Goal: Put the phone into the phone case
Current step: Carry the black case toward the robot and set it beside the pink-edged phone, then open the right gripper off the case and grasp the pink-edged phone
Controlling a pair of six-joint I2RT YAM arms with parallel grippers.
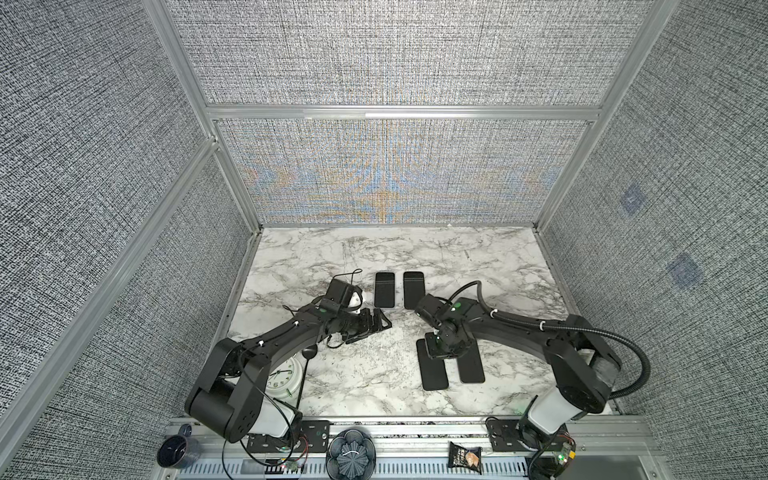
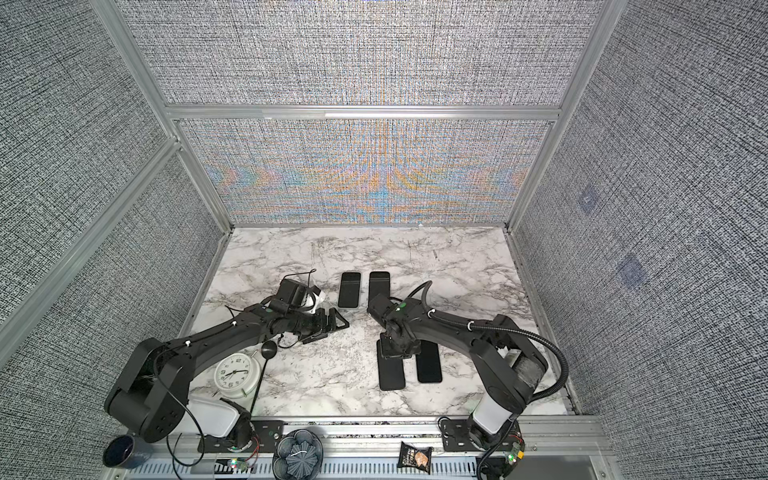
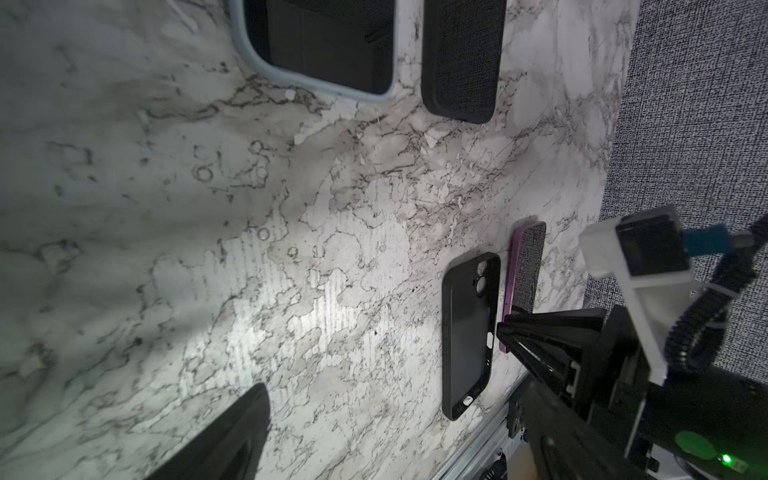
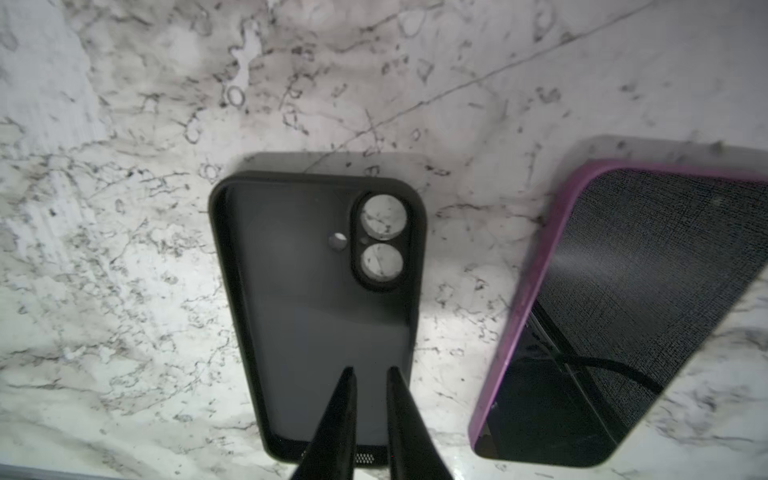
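The right gripper (image 4: 371,415) is holding its 2 fingers (image 4: 338,419) only a narrow slit apart, with nothing between them. They are hanging over the end of the phone case (image 4: 316,324) opposite its camera holes. Whether the tips are touching it I cannot tell. The black phone case is lying open side up and empty on the marble worktop (image 1: 374,249), right of the middle and toward the front edge. The phone (image 4: 631,316), purple-rimmed and glossy face up, is lying just beside the case, on the side nearer the worktop's right edge and not touching it. The left gripper (image 1: 372,331) is hanging over the worktop left of the middle, spread wide and gripping nothing. Toward the rear edge, 2 more dark pieces are lying side by side: a pale-rimmed slab (image 3: 324,45) and a black textured slab (image 3: 461,58).
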